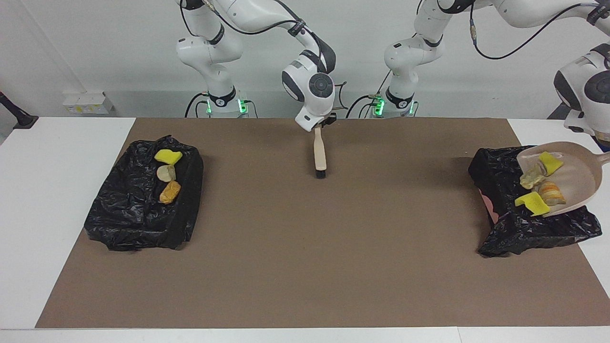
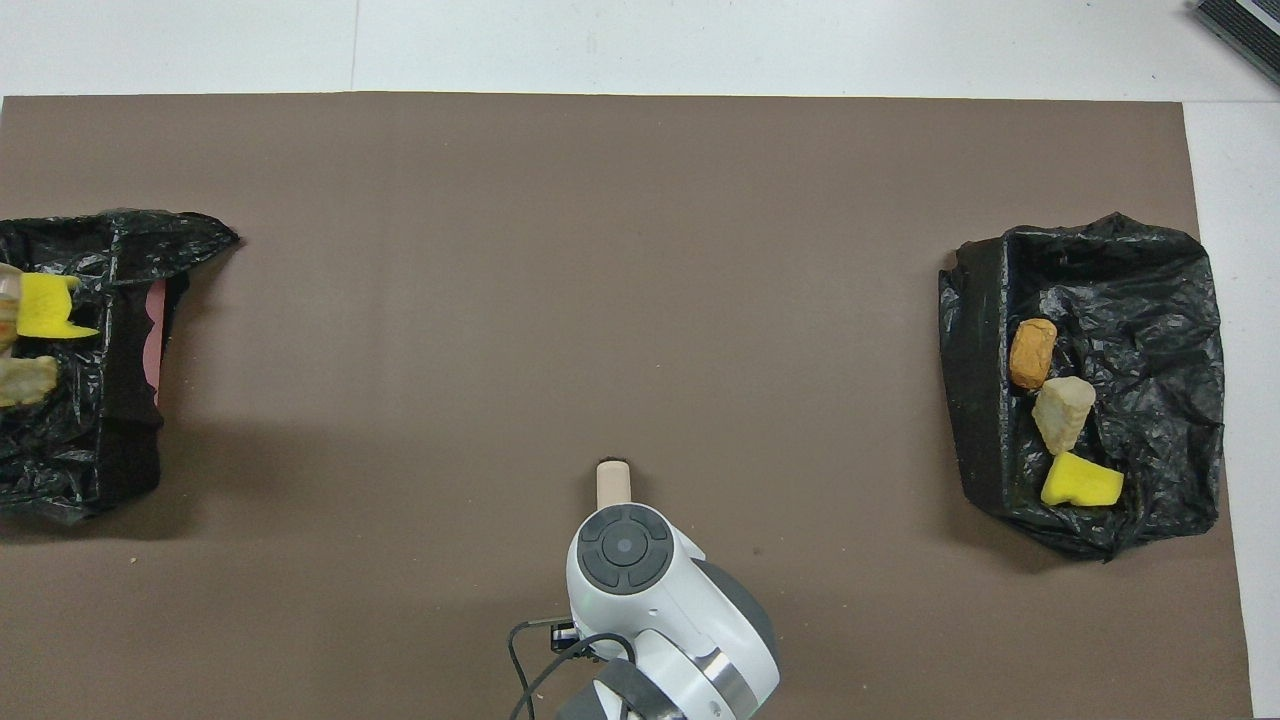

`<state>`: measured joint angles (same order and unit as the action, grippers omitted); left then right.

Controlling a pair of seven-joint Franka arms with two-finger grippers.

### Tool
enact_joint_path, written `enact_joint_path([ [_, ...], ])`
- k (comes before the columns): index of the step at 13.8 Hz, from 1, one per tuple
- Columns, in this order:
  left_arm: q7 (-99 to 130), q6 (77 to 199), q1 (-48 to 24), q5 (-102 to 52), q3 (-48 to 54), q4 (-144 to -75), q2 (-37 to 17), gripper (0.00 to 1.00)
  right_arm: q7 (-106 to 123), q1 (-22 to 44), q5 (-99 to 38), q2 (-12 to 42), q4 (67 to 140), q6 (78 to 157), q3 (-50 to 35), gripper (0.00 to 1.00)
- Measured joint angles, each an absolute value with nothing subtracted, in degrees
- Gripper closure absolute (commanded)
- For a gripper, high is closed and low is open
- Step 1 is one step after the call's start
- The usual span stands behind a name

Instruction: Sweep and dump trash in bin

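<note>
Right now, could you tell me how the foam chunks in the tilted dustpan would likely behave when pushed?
The foam chunks look porous, so probably light and squashy. They bunch at the tilted dustpan's lip over the black-lined bin, so likely slide rather than roll, being blocky.

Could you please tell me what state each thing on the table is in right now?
dustpan: raised, tipped over the left-end bin, four chunks near its lip.
right-end bin: holds three chunks.
brush: nearly flat, bristles down on the mat, handle top at the right claw.
left claw: out of view, shut on the dustpan's handle.
</note>
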<state>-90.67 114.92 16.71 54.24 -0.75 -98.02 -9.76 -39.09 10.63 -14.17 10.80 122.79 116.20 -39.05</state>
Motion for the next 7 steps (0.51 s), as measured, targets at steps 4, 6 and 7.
enact_joint_path([
  [4, -89.0, 115.1, 16.8, 62.8, -1.0, -99.5, -7.5, 1.00, -39.0, 9.0, -6.6, 10.7, 118.8, 117.5, -36.1, 0.00],
  [6, -89.0, 115.3, 17.0, 63.8, -1.3, -99.4, -6.5, 1.00, -37.7, 8.5, -5.4, 9.4, 115.2, 117.1, -31.1, 0.00],
  [7, -89.0, 115.4, 17.0, 64.1, -1.4, -99.3, -6.2, 1.00, -35.6, 8.3, -5.4, 8.4, 113.7, 116.3, -28.2, 0.00],
])
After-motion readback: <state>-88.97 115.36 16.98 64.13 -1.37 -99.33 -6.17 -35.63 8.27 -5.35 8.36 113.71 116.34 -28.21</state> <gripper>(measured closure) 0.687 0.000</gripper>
